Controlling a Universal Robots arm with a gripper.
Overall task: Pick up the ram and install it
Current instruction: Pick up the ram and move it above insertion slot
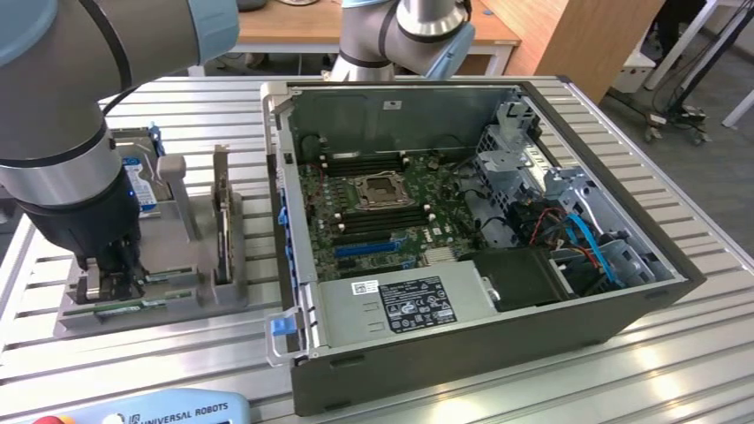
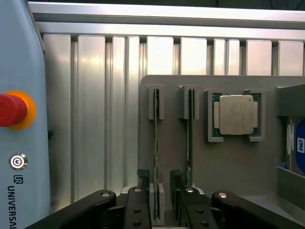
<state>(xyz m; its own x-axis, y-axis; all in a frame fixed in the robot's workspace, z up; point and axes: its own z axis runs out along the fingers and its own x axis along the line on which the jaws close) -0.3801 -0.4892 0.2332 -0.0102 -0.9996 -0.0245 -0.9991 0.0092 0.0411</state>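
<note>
"Ribbed aluminium counter (image 1: 659,371), open computer case (image 1: 471,291) on it. Where are you, seen from outside?"

"Down at the grey fixture (image 1: 189,296), toward the exterior view's left. My own arm (image 1: 59,132) hides most of the hard drive (image 1: 144,181), and my jaws are hard to make out. A green strip of the ram (image 1: 118,306) peeks out right by them."

"And from your wrist?"

"My jaws stand spread, with one of my fingers (image 2: 143,202) on each side of the ram, which sits on edge in its slot. I can't tell whether either touches it. A second stick (image 2: 189,138) stands in the neighbouring slot, with the processor (image 2: 236,114) beyond it. The pendant (image 2: 19,143) and the hard drive's label are cut off at the frame edges."
</note>
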